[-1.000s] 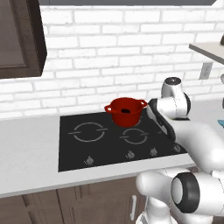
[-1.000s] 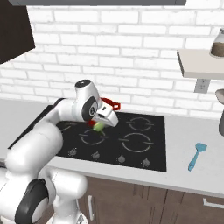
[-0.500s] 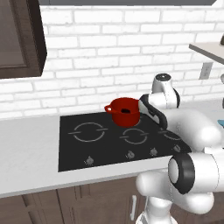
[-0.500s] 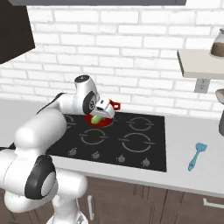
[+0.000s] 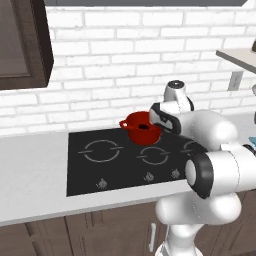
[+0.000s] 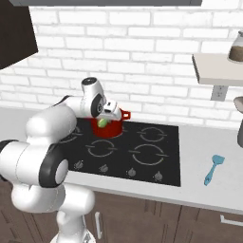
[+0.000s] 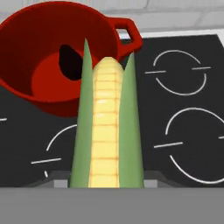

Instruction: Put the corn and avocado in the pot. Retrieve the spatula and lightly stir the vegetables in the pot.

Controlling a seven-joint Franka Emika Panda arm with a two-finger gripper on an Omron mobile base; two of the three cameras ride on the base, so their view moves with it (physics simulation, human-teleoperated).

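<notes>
Gripper [image 6: 110, 114] is clamped on the corn [image 7: 107, 127], held just beside the pot [image 5: 142, 128], at its rim. In the hand view the ear runs lengthwise up from between the fingers, yellow kernels down the middle, green husk leaves on both sides, its tip overlapping the pot's rim and pointing into the opening. The red pot sits on the rear part of the black cooktop [image 5: 115, 165], with one loop handle [image 7: 127, 27] showing at the upper right of the hand view. Inside the pot, the avocado [image 7: 71, 61] lies on the bottom as a dark rounded lump, partly hidden behind a husk leaf. In the right base view a bit of green corn shows under the hand, right against the pot's front wall. The spatula [image 6: 213, 168], light blue, lies flat on the grey counter [image 6: 213, 190] to the right of the cooktop, well apart from pot and gripper. White brick wall [image 5: 115, 75] behind; shelf [image 6: 216, 66] at upper right with a jar [image 6: 236, 47] on it.
</notes>
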